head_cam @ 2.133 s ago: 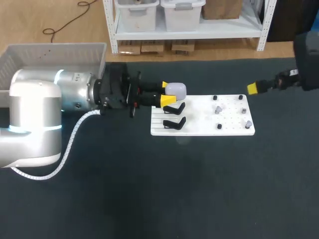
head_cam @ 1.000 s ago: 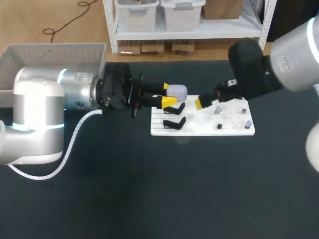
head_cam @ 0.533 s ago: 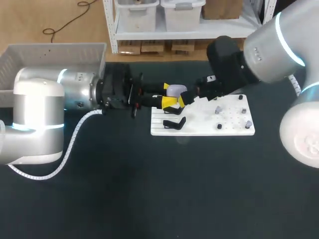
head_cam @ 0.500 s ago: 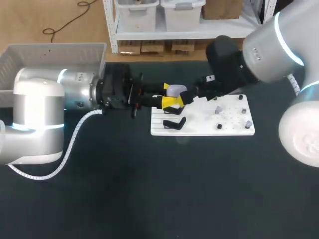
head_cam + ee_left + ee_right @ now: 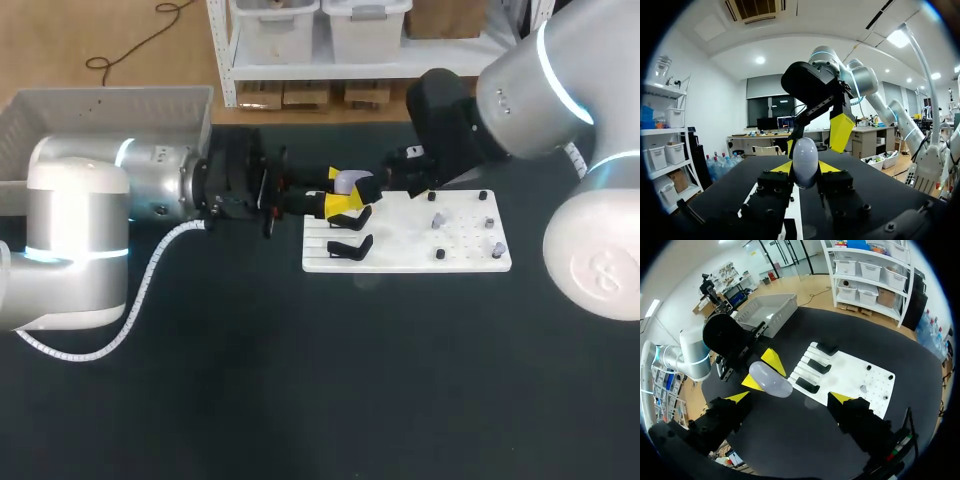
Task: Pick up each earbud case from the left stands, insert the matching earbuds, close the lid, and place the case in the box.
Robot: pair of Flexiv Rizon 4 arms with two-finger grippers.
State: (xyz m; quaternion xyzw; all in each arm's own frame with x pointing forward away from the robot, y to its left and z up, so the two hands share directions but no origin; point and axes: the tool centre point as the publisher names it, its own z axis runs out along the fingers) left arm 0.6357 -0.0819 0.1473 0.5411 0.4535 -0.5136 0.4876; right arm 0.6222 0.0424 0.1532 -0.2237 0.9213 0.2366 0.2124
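The pale lilac case (image 5: 351,181) is clamped in the left jaws, with a yellow tip pressed on each of two opposite sides. It is held off the desk (image 5: 300,380), above the far-left corner of the white board (image 5: 410,245). The right jaws are spread wide, and one yellow tip is seen on each side of the case's free end. Whether those tips touch the case cannot be told.

The left arm (image 5: 120,190) is laid in from the desk's left edge. The right arm (image 5: 520,90) is brought in from the far-right corner.

Black stands (image 5: 818,366) are set in a row along the board's left edge. Small grey and black pieces (image 5: 438,220) are dotted over the board's right half, too small to tell apart. The board is set flat near the middle of the desk, closer to the far edge. A grey box (image 5: 100,110) is seen at the desk's far-left corner.
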